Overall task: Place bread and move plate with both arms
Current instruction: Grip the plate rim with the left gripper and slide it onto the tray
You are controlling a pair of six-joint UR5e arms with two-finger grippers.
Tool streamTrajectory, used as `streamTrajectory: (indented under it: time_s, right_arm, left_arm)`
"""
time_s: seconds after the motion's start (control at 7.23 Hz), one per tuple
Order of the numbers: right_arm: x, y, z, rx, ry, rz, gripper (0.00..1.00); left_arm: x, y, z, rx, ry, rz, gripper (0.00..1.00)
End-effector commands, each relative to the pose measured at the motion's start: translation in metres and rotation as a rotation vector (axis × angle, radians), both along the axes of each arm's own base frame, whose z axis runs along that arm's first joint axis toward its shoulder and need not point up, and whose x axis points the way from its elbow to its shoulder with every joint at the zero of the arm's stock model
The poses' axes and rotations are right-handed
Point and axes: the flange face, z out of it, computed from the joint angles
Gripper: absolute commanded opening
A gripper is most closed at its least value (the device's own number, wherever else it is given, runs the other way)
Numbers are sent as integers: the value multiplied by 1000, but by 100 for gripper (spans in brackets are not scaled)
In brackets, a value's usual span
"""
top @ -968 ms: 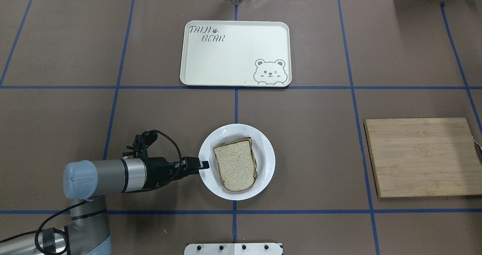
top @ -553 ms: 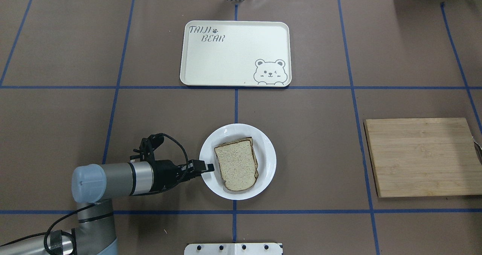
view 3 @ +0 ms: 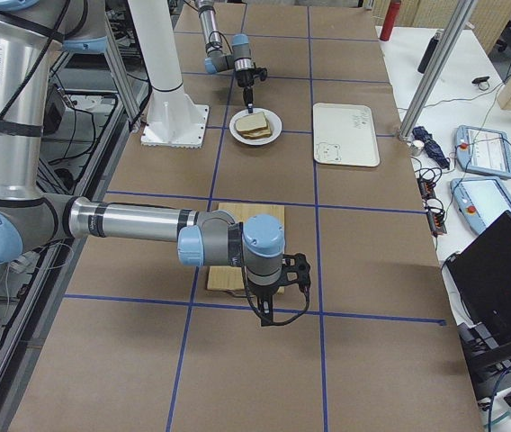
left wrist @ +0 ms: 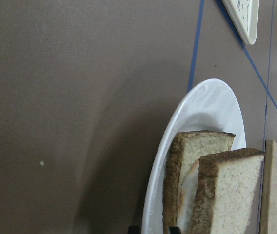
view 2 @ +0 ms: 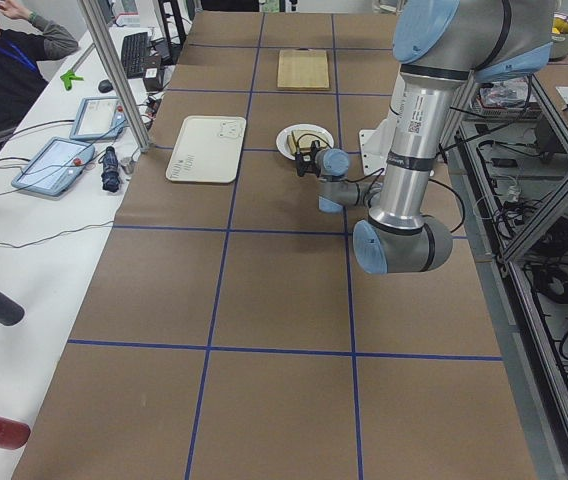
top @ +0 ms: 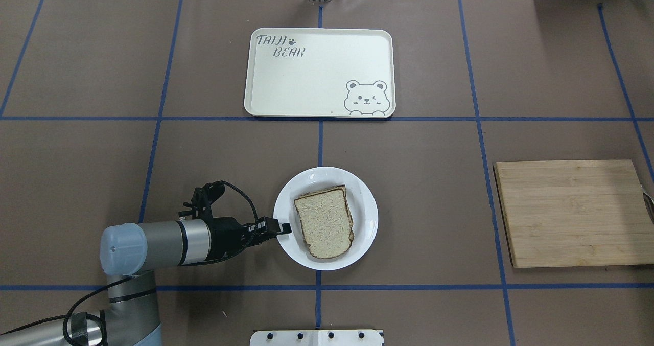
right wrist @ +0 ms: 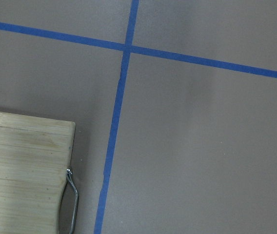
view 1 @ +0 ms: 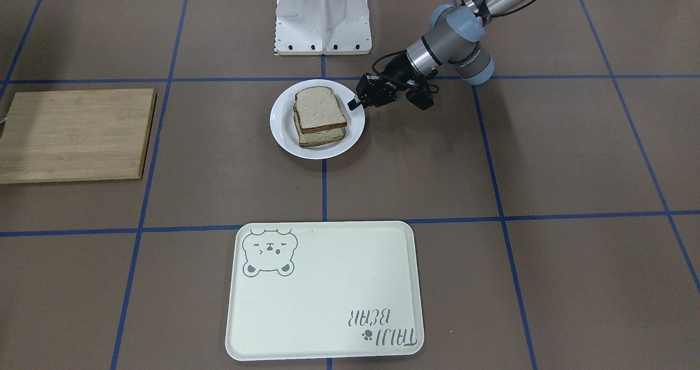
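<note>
When moving the plate (top: 369, 218), mind the bread (top: 325, 223) first: lies as the top slice of a slightly skewed stack in the plate's well, with something pale between it and the slice beneath. Rests flat on the table (top: 434, 146), plate and all, about midway across and toward the near side. Not yet gripped by the left hand (top: 285, 228), still closing on the left rim edge-on, with the arm reaching in low from the left. Looks to be the grasping step, with the placing still to come. Keep the plate level and the motion slow and straight; if held by one rim only, will likely want to sag toward the free right side and let the stack slip. Better to slide than lift high, or to wait for a second grip opposite. Cannot tell whether the right hand (view 3: 264, 315) is spread or pressed together: hangs well apart on the right, by the right edge of the wooden board (top: 572, 213). Probably bound for the cream tray (top: 317, 75) on the far side; steer clear of its raised lip on arrival.
</note>
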Motion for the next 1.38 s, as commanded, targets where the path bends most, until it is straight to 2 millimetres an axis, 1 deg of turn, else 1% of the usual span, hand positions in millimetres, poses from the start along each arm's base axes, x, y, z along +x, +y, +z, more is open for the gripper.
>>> streamTrajectory:
  time_s: [0.0,0.28,0.69,0.83,0.97,1.11,1.24]
  right_arm:
    - [0,0,0,-1,0,0,100]
    - [0,-1,1,-1,0,0,100]
    - [0,-1,1,0,0,-2,100]
    - [0,-1,1,-1,0,-2,100]
    - [0,-1,1,-1,0,-2,100]
    - [0,-1,1,-1,0,-2,100]
    - [0,0,2,-2,0,-3,100]
  left_arm:
    - [-4,1,-4,8,38,1,0]
    - [-7,2,-9,-4,64,3,0]
    - [-16,3,-30,-84,165,14,0]
    - [-18,-2,-42,-118,197,-39,0]
    - [-16,-9,-54,-127,210,-66,0]
    - [-18,-24,-59,-174,223,-144,0]
    - [-19,-49,-72,-243,211,-193,0]
